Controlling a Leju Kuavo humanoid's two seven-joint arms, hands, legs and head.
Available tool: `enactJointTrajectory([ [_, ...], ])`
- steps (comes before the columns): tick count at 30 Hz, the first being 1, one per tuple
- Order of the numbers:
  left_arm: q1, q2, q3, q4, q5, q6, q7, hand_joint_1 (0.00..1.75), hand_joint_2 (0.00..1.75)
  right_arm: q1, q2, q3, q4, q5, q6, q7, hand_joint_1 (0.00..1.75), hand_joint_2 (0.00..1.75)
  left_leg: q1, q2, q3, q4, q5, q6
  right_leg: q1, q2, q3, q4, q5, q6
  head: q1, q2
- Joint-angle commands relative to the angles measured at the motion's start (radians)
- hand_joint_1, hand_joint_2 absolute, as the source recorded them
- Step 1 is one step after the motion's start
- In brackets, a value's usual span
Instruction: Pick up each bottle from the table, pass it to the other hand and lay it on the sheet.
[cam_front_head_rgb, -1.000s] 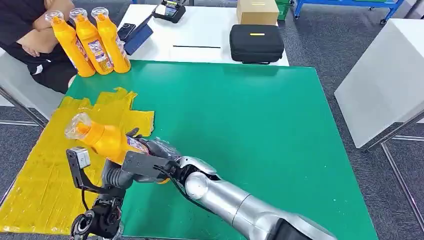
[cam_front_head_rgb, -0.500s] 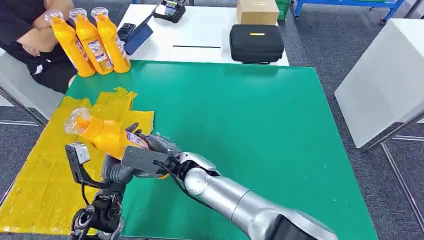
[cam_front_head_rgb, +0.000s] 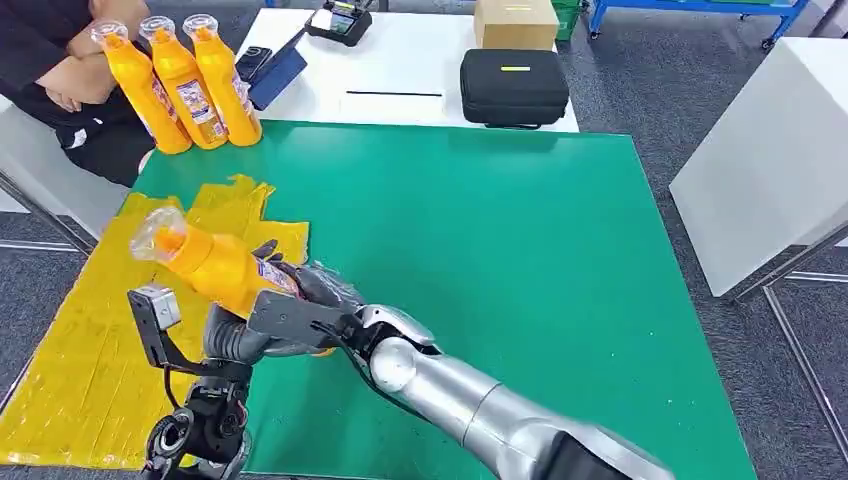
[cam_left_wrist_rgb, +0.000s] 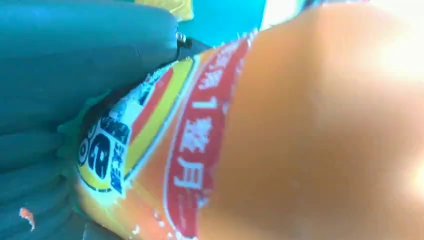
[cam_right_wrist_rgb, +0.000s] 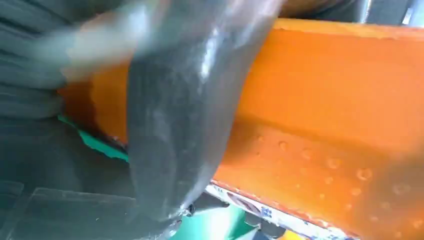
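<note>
Person: seated at about 10 o'clock of the green table, arms folded (cam_front_head_rgb: 70, 75), dark top.
Three standing bottles (cam_front_head_rgb: 185, 80): orange, clear caps, upright in a tight row on the table's 11 o'clock corner, just beside the person.
Yellow sheet (cam_front_head_rgb: 80, 340): crinkled plastic spread over the table's 9 o'clock edge, running from about 10 o'clock down to 7 o'clock.
Held bottle (cam_front_head_rgb: 215, 268): orange detergent bottle with a printed label, clear cap pointing toward 10 o'clock, tilted and lifted above the sheet's inner edge; both hands meet on its lower body.
Left hand (cam_front_head_rgb: 235, 340): comes up from 6 o'clock with its wrist camera bracket to the side; in the left wrist view its grey fingers (cam_left_wrist_rgb: 75, 75) lie against the bottle's label; whether they clamp it I cannot tell.
Right hand (cam_front_head_rgb: 305, 300): at the end of the silver arm coming from 5 o'clock, fingers wrapped round the bottle's base; the right wrist view shows a dark finger (cam_right_wrist_rgb: 180, 125) pressed across the orange body.
Green table (cam_front_head_rgb: 520, 260): green mat, bare over its middle and 3 o'clock side.
White table (cam_front_head_rgb: 400, 60): beyond at 12 o'clock, bearing a phone (cam_front_head_rgb: 252, 62), a black zip case (cam_front_head_rgb: 513, 87) and a cardboard box (cam_front_head_rgb: 515, 22).
White board (cam_front_head_rgb: 770, 150): tilted panel on a frame at 2 o'clock, well apart from the green table.
</note>
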Motion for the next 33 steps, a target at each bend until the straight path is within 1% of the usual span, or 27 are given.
enactJointTrajectory([
  [1, 0.038, 0.007, 0.195, -0.110, -0.162, 0.033, 0.017, 1.75, 1.75, 0.222, -0.175, -0.354, -0.391, 0.115, 0.014, 0.044, 0.00, 0.00, 0.001, -0.004, 0.003, -0.001, -0.001, -0.001, 0.001, -0.004, 0.005, -0.002, -0.001, -0.001, 0.000, 0.000],
  [2, 0.051, 0.004, 0.219, -0.115, -0.192, 0.033, 0.020, 1.75, 1.75, 0.244, -0.183, -0.378, -0.424, 0.133, 0.019, 0.045, 0.00, 0.00, 0.001, -0.006, 0.005, -0.001, -0.002, -0.001, 0.001, -0.006, 0.008, -0.002, -0.003, -0.001, 0.000, 0.000],
  [3, 0.054, 0.005, 0.227, -0.114, -0.198, 0.032, 0.021, 1.75, 1.75, 0.254, -0.184, -0.387, -0.434, 0.137, 0.018, 0.045, 0.00, 0.00, 0.001, -0.005, 0.004, -0.001, -0.002, -0.001, 0.001, -0.004, 0.006, -0.002, -0.002, -0.001, 0.000, 0.000],
  [4, 0.061, 0.008, 0.236, -0.110, -0.208, 0.027, 0.024, 1.75, 1.75, 0.280, -0.190, -0.400, -0.459, 0.142, 0.024, 0.046, 0.00, 0.00, 0.001, -0.007, 0.002, -0.001, -0.001, -0.001, 0.001, -0.006, 0.005, -0.001, -0.002, -0.001, 0.000, 0.000],
  [5, 0.062, 0.010, 0.239, -0.105, -0.210, 0.026, 0.023, 1.75, 1.75, 0.291, -0.191, -0.406, -0.467, 0.143, 0.022, 0.046, 0.00, 0.00, 0.000, -0.009, 0.004, -0.001, -0.002, -0.001, 0.000, -0.008, 0.007, -0.001, -0.003, -0.001, 0.001, 0.000],
  [6, 0.065, 0.015, 0.239, -0.101, -0.213, 0.027, 0.022, 1.75, 1.75, 0.303, -0.191, -0.409, -0.474, 0.145, 0.022, 0.047, 0.00, 0.00, 0.000, -0.008, 0.001, -0.001, -0.001, -0.001, 0.000, -0.007, 0.004, -0.001, -0.002, -0.001, 0.001, 0.000],
  [7, 0.069, 0.022, 0.235, -0.098, -0.224, 0.033, 0.016, 1.75, 1.75, 0.318, -0.192, -0.411, -0.480, 0.151, 0.019, 0.048, 0.00, 0.00, 0.000, -0.009, 0.005, 0.000, -0.003, -0.001, 0.000, -0.007, 0.008, 0.000, -0.004, -0.001, 0.000, 0.000],
  [8, 0.074, 0.024, 0.233, -0.098, -0.229, 0.038, 0.012, 1.75, 1.75, 0.327, -0.194, -0.411, -0.483, 0.152, 0.018, 0.048, 0.00, 0.00, 0.000, -0.009, 0.003, -0.001, -0.002, -0.001, 0.000, -0.007, 0.006, -0.001, -0.002, -0.001, 0.000, 0.000],
  [10, 0.082, 0.031, 0.229, -0.100, -0.239, 0.053, 0.005, 1.75, 1.75, 0.339, -0.201, -0.408, -0.482, 0.156, 0.017, 0.047, 0.00, 0.00, 0.000, -0.010, 0.004, -0.002, -0.002, -0.001, 0.000, -0.008, 0.007, -0.001, -0.003, -0.001, 0.000, 0.000],
  [11, 0.090, 0.035, 0.229, -0.107, -0.244, 0.063, 0.003, 1.75, 1.75, 0.344, -0.205, -0.406, -0.486, 0.156, 0.016, 0.047, 0.00, 0.00, 0.000, -0.009, 0.001, -0.001, -0.001, -0.001, 0.000, -0.007, 0.004, -0.001, -0.002, -0.001, 0.000, 0.000],
  [12, 0.095, 0.038, 0.226, -0.115, -0.247, 0.074, 0.002, 1.75, 1.75, 0.349, -0.210, -0.405, -0.491, 0.156, 0.015, 0.046, 0.00, 0.00, 0.000, -0.009, 0.003, -0.001, -0.002, -0.001, 0.000, -0.007, 0.006, -0.001, -0.003, -0.001, 0.000, 0.000],
  [13, 0.097, 0.039, 0.226, -0.115, -0.247, 0.074, 0.002, 1.75, 1.75, 0.351, -0.212, -0.406, -0.491, 0.156, 0.015, 0.046, 0.00, 0.00, 0.000, -0.008, 0.001, -0.001, -0.001, -0.001, 0.000, -0.006, 0.004, -0.001, -0.002, -0.001, 0.000, 0.000],
  [14, 0.104, 0.045, 0.220, -0.123, -0.239, 0.076, 0.005, 1.75, 1.75, 0.355, -0.218, -0.403, -0.497, 0.155, 0.014, 0.046, 0.00, 0.00, 0.000, -0.008, 0.005, -0.001, -0.003, -0.001, 0.000, -0.006, 0.007, 0.000, -0.004, -0.001, 0.000, 0.000],
  [18, 0.113, 0.051, 0.210, -0.124, -0.260, 0.103, -0.005, 1.75, 1.75, 0.366, -0.226, -0.405, -0.500, 0.145, 0.001, 0.043, 0.00, 0.00, 0.000, -0.008, 0.001, -0.001, -0.001, -0.001, 0.000, -0.006, 0.004, -0.001, -0.002, -0.001, 0.000, 0.000],
  [19, 0.108, 0.054, 0.204, -0.118, -0.312, 0.145, -0.015, 1.75, 1.75, 0.374, -0.231, -0.407, -0.510, 0.142, -0.004, 0.042, 0.00, 0.00, 0.000, -0.008, 0.003, -0.001, -0.002, -0.001, 0.000, -0.006, 0.006, -0.001, -0.003, -0.001, 0.000, 0.000],
  [20, 0.099, 0.061, 0.194, -0.109, -0.394, 0.208, -0.030, 1.75, 1.75, 0.384, -0.236, -0.409, -0.527, 0.140, -0.007, 0.042, 0.00, 0.00, 0.000, -0.009, 0.001, -0.001, -0.001, -0.001, 0.000, -0.006, 0.004, -0.001, -0.002, -0.001, 0.000, 0.000],
  [21, 0.086, 0.065, 0.184, -0.096, -0.501, 0.287, -0.042, 1.75, 1.75, 0.393, -0.240, -0.412, -0.541, 0.140, -0.007, 0.042, 0.00, 0.00, 0.000, -0.009, 0.003, -0.001, -0.002, -0.001, 0.000, -0.007, 0.006, 0.000, -0.003, -0.001, 0.000, 0.000],
  [22, 0.050, 0.070, 0.176, -0.039, -0.802, 0.498, -0.012, 1.75, 1.75, 0.408, -0.242, -0.421, -0.570, 0.141, -0.008, 0.042, 0.00, 0.00, 0.000, -0.010, 0.001, -0.001, -0.001, -0.001, 0.000, -0.007, 0.004, -0.001, -0.002, -0.001, 0.000, 0.000],
  [24, 0.038, 0.075, 0.179, -0.028, -0.801, 0.498, -0.013, 1.75, 1.75, 0.411, -0.243, -0.422, -0.581, 0.141, -0.008, 0.042, 0.00, 0.00, 0.000, -0.012, 0.002, -0.001, -0.001, -0.001, 0.000, -0.009, 0.005, -0.001, -0.003, -0.001, 0.000, 0.000],
  [25, 0.017, 0.020, 0.268, 0.019, -1.148, 0.559, 0.051, 1.75, 1.75, 0.411, -0.242, -0.421, -0.596, 0.145, 0.000, 0.051, 0.00, 0.00, 0.000, -0.012, 0.004, -0.001, -0.002, -0.002, 0.000, -0.010, 0.008, 0.000, -0.004, -0.002, 0.001, 0.000],
  [26, -0.004, 0.005, 0.280, 0.069, -1.225, 0.559, 0.062, 1.75, 1.75, 0.410, -0.239, -0.426, -0.605, 0.146, 0.001, 0.052, 0.00, 0.00, 0.000, -0.010, 0.002, -0.002, -0.001, -0.001, 0.000, -0.007, 0.004, -0.001, -0.002, -0.001, 0.000, 0.000],
  [27, -0.025, -0.011, 0.309, 0.112, -1.387, 0.559, 0.119, 1.75, 1.75, 0.410, -0.238, -0.432, -0.613, 0.146, 0.001, 0.056, 0.00, 0.00, 0.000, -0.009, 0.001, -0.001, 0.000, -0.001, 0.000, -0.007, 0.003, -0.001, -0.001, -0.001, 0.001, 0.000],
  [28, -0.041, -0.030, 0.327, 0.145, -1.466, 0.559, 0.108, 1.75, 1.75, 0.415, -0.238, -0.440, -0.627, 0.146, 0.002, 0.060, 0.00, 0.00, -0.001, -0.011, 0.003, -0.002, -0.001, -0.001, -0.001, -0.008, 0.006, -0.001, -0.002, -0.001, 0.000, 0.000],
  [29, -0.063, -0.041, 0.342, 0.207, -1.611, 0.559, 0.154, 1.75, 1.75, 0.421, -0.240, -0.448, -0.643, 0.148, 0.006, 0.066, 0.00, 0.00, -0.001, -0.011, 0.001, -0.002, 0.000, -0.001, -0.001, -0.009, 0.005, -0.001, -0.001, -0.001, 0.000, 0.000],
  [30, -0.081, -0.039, 0.331, 0.260, -1.640, 0.559, 0.164, 1.75, 1.75, 0.431, -0.241, -0.458, -0.656, 0.147, 0.011, 0.069, 0.00, 0.00, -0.001, -0.013, 0.005, -0.002, 0.000, -0.001, -0.001, -0.011, 0.008, -0.001, -0.003, -0.001, 0.000, 0.000],
  [31, -0.113, -0.024, 0.300, 0.355, -1.696, 0.559, 0.210, 1.75, 1.75, 0.441, -0.244, -0.464, -0.671, 0.155, 0.020, 0.073, 0.00, 0.00, -0.001, -0.013, 0.003, -0.003, 0.000, -0.001, -0.001, -0.011, 0.007, -0.002, -0.002, -0.001, 0.000, 0.000],
  [33, -0.113, -0.024, 0.300, 0.355, -1.696, 0.559, 0.210, 1.75, 1.75, 0.441, -0.244, -0.464, -0.671, 0.155, 0.020, 0.073, 0.00, 0.00, -0.001, -0.012, 0.002, -0.002, 0.001, 0.000, -0.001, -0.010, 0.005, -0.002, -0.001, -0.001, 0.000, 0.000],
])
